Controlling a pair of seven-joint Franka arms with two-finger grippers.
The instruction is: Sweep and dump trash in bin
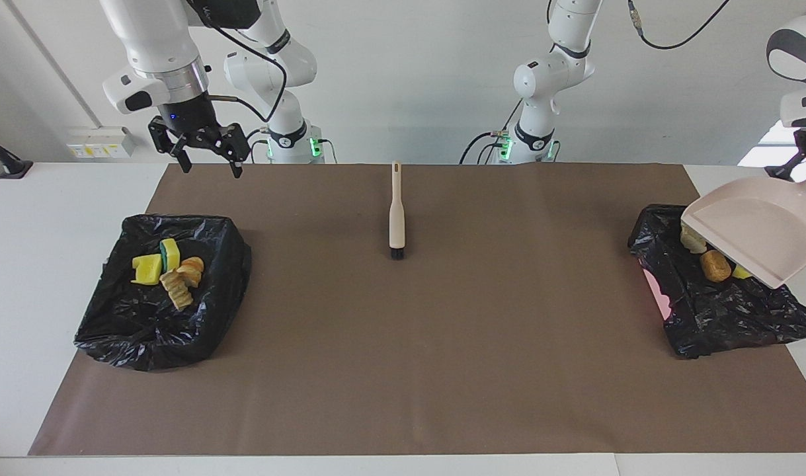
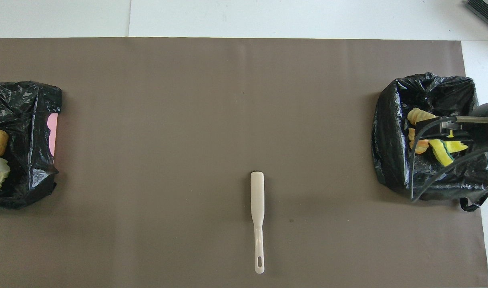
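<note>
My left gripper [image 1: 798, 157] gripped pale pink plastic dustpan [image 1: 753, 228], probably by handle, tipped over black-bagged bin [image 1: 726, 311]; sponge and bread trash [image 1: 715, 264] below. My right gripper [image 1: 207, 155], fingers wide, empty. Beige-handled brush [image 1: 396, 211] idle. No trash left on mat.

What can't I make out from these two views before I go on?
- Left claw: facing view, cut off by the frame edge, so its grip on the dustpan is unclear.
- Trash under the dustpan: facing view, partly covered; the count in that bin is uncertain.
- Same bin: overhead view, cropped by the edge.
- Trash in the other bin: overhead view, partly hidden by the right claw and cables.
</note>
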